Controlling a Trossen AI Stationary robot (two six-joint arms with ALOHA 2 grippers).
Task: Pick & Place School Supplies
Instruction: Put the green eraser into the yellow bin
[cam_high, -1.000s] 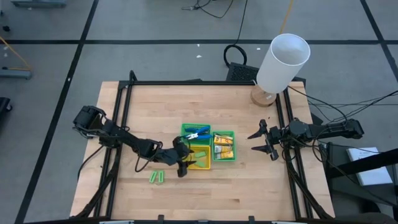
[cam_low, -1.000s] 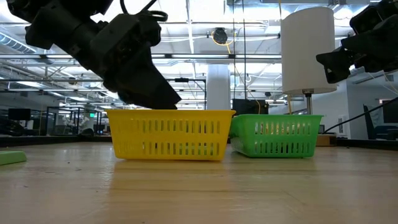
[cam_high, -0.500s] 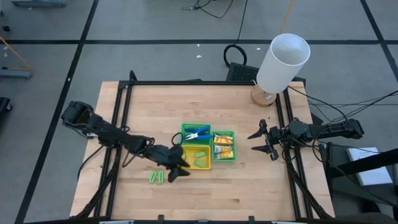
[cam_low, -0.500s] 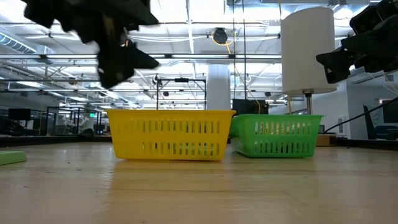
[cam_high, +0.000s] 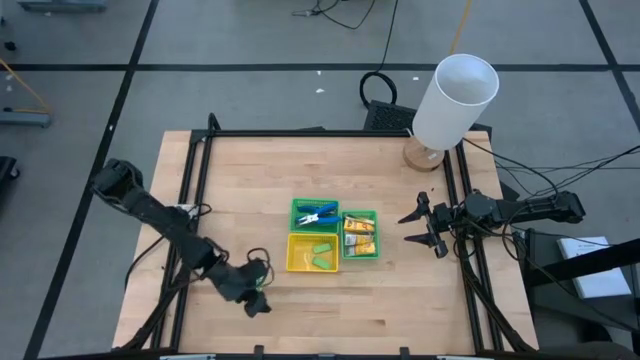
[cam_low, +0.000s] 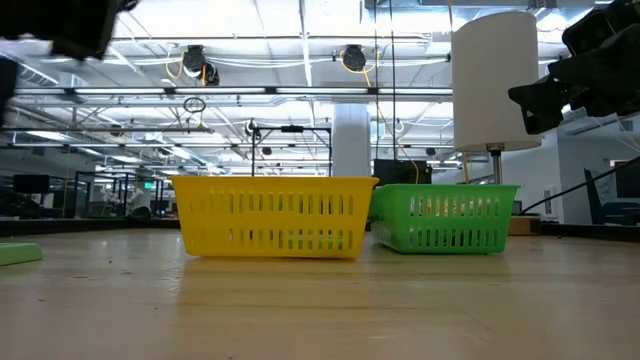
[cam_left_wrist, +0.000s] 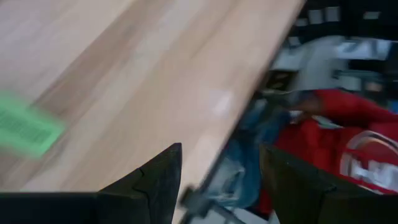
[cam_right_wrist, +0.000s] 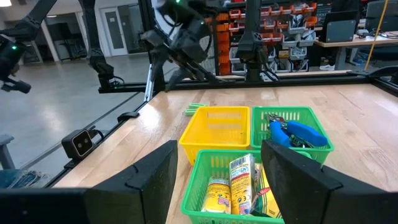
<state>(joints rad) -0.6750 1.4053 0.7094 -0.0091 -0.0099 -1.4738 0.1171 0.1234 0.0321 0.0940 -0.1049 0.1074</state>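
Observation:
A yellow tray (cam_high: 297, 262) at the table's middle holds two light-green sticks (cam_high: 321, 255). Behind it, a green tray (cam_high: 300, 205) holds blue-handled pliers (cam_high: 320, 212). To its right, another green tray (cam_high: 372, 214) holds yellow-orange packets (cam_high: 358, 238). More green sticks (cam_right_wrist: 196, 109) lie on the wood to the near left of the yellow tray. My left gripper (cam_high: 258, 300) hovers open there, with one stick (cam_left_wrist: 25, 127) off to the side of its fingers. My right gripper (cam_high: 406, 229) waits open at the table's right edge.
A big white cylinder (cam_high: 455, 100) stands on a wooden base at the far right corner. A black frame rail (cam_high: 195, 190) runs along the table's edges. Bare wood lies in front of the trays. A person in red (cam_left_wrist: 336, 130) shows beyond the table's edge.
My left gripper has left the yellow tray and swung toward the table's near left, rising and rolling about its own axis. It now hangs over the green sticks on the wood. The trays and their contents have stayed in place.

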